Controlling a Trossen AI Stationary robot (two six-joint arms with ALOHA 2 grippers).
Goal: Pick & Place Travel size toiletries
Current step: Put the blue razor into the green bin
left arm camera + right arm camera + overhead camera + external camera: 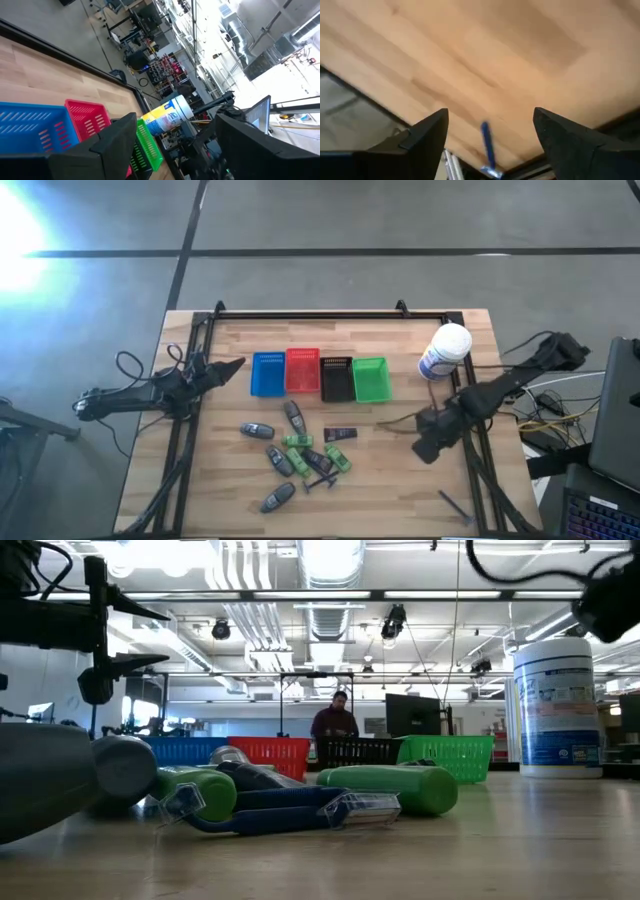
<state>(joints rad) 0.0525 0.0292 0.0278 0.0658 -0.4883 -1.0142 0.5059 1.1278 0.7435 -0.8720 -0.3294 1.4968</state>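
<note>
The travel size toiletries (pixel 302 452) lie in a loose pile on the near middle of the table: grey tubes, green packets, a dark packet (pixel 340 433) and dark blue razors. In the low view they fill the foreground (pixel 300 802). One thin blue razor (pixel 487 147) lies apart by the table's near right edge (pixel 455 504). My right gripper (pixel 428 448) hovers open above the bare wood right of the pile, with the razor showing between its fingers (pixel 490 112). My left gripper (pixel 240 364) is open, raised at the table's left side and pointing at the blue basket (pixel 175 120).
Blue (pixel 267 373), red (pixel 302 369), black (pixel 337 378) and green (pixel 370 379) baskets stand in a row behind the pile. A big white container with a blue label (pixel 445 352) stands at the far right. A person (pixel 335 725) is in the room beyond the table.
</note>
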